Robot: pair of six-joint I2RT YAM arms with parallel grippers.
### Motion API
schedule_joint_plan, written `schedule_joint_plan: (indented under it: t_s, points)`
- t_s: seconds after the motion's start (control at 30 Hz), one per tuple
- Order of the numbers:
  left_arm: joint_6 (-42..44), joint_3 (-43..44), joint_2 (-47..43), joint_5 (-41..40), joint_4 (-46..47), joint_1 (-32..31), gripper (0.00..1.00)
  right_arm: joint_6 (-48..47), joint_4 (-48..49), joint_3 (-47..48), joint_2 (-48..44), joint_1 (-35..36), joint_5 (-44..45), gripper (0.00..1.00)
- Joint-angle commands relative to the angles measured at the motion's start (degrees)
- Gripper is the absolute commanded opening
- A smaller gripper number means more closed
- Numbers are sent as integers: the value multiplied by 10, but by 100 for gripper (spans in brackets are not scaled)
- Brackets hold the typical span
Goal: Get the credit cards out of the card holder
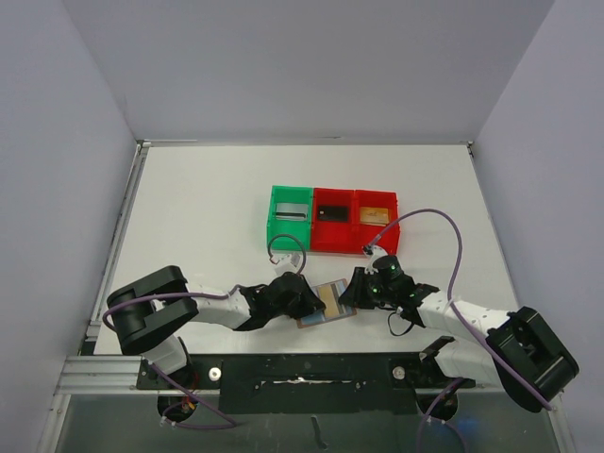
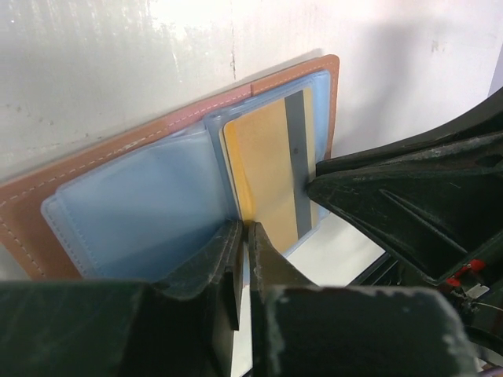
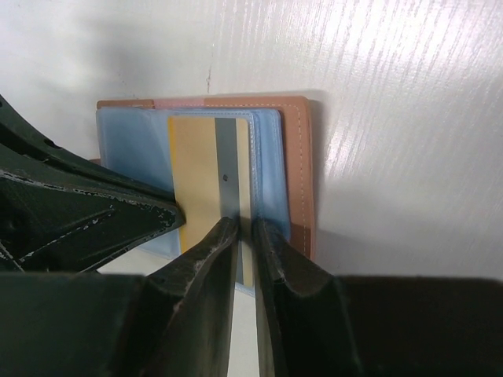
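card holder (image 1: 321, 304) lies open on the table (image 1: 189, 226) between our arms. our left gripper (image 2: 244, 236) is closed at its near edge, to pin it down, we judge, while our right gripper (image 3: 245, 228) is clamped on the gold card (image 3: 196, 169), ready to slide it out.

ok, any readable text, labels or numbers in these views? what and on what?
No readable text in any view.
gold card: no print showing.
holder: no brand mark visible.
cards in the bins: too small to tell.
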Motion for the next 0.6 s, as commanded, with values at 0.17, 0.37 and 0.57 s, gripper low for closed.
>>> schedule_joint_plan:
  t_s: [0.17,0.37,0.57]
  points:
    - [14,-1,-18,-19,-1,-6,0,4,28,-4,32,13,-71,17]
    - [15,-13,-35,-23,-8,-6,0,7,18,0,17,8,-54,21]
    - [13,-23,-51,-23,-14,-6,0,2,8,2,12,-1,-54,22]
